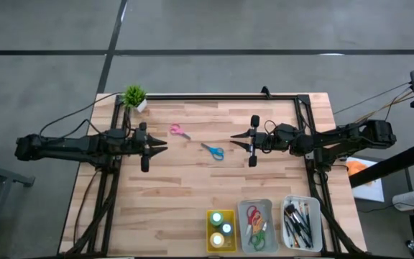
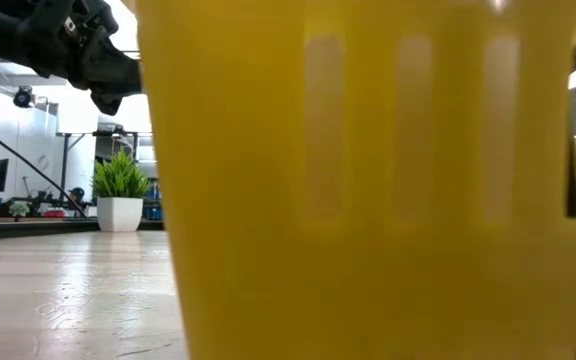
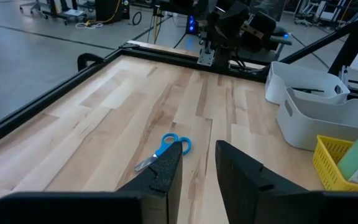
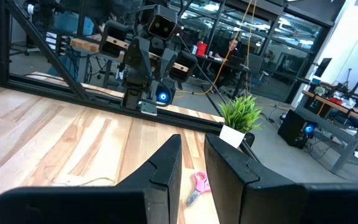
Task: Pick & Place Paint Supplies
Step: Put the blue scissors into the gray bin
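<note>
Progress, high view: we count three trays along the bottom edge of the frame, right of centre. The yellow tray (image 1: 221, 231) holds small paint bottles (image 1: 221, 229), the grey tray (image 1: 255, 226) holds scissors with red and green handles, the white tray (image 1: 302, 223) holds brushes (image 1: 294, 221). Two pairs are left on the table (image 1: 192, 187): pink scissors (image 1: 179, 131) just left of centre and blue scissors (image 1: 213, 150) at centre. The left gripper (image 1: 161, 146) sits at middle left, the right gripper (image 1: 236, 138) at middle right, both pointing toward the centre with nothing in them. A potted plant (image 1: 134, 97) stands at the upper left corner of the table.

Low view: the yellow tray's wall fills most of the frame; we see the plant at middle left.

Left wrist view: fingers (image 3: 166, 169) stand a narrow gap apart, empty; the blue scissors lie just beyond them, apart.

Right wrist view: fingers (image 4: 166, 163) likewise slightly parted, empty; the pink scissors lie just past them.

We judge the sorting mostly done, with two scissors remaining.
</note>
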`<action>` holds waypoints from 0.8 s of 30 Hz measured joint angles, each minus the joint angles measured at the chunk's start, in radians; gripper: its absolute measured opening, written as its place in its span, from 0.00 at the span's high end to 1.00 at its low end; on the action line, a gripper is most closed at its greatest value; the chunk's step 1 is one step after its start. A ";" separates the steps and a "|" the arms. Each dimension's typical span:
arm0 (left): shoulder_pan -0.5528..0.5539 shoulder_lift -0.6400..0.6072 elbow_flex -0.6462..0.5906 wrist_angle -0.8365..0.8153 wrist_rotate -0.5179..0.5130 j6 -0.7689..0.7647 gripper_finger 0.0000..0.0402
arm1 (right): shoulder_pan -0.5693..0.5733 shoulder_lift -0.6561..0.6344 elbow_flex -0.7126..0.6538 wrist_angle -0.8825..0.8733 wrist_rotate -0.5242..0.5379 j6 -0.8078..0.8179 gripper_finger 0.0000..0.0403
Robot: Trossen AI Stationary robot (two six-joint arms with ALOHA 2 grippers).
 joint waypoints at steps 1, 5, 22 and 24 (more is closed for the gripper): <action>0.000 0.000 0.000 0.000 0.000 0.000 0.75 | 0.000 0.000 0.000 0.000 0.000 0.000 0.84; 0.000 0.000 0.000 0.000 0.000 0.000 0.75 | 0.000 0.000 0.000 0.000 0.000 0.000 0.84; 0.000 0.000 0.000 0.000 0.000 0.000 0.75 | 0.002 0.001 0.045 -0.219 0.061 0.291 0.84; 0.000 0.000 0.000 -0.002 0.000 0.000 0.75 | 0.003 0.002 0.108 -0.402 0.073 0.294 0.84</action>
